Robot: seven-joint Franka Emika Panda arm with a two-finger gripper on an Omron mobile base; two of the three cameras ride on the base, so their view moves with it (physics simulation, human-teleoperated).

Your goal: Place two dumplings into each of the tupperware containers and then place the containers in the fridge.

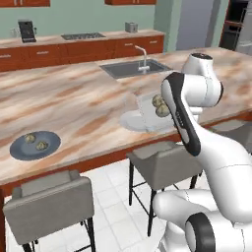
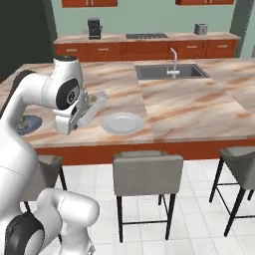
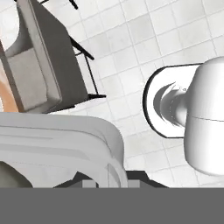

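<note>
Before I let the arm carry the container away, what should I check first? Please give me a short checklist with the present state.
1. Hand shut on the tupperware container: ok.
2. Two dumplings inside the held container: ok.
3. Held container level: not ok. It is lifted off the counter and tilts steeply, so the dumplings may roll out.
4. Other two dumplings packed: not ok. They lie on the dark plate.
5. Container clear of the white plate: ok, it is above and beside it.
</note>
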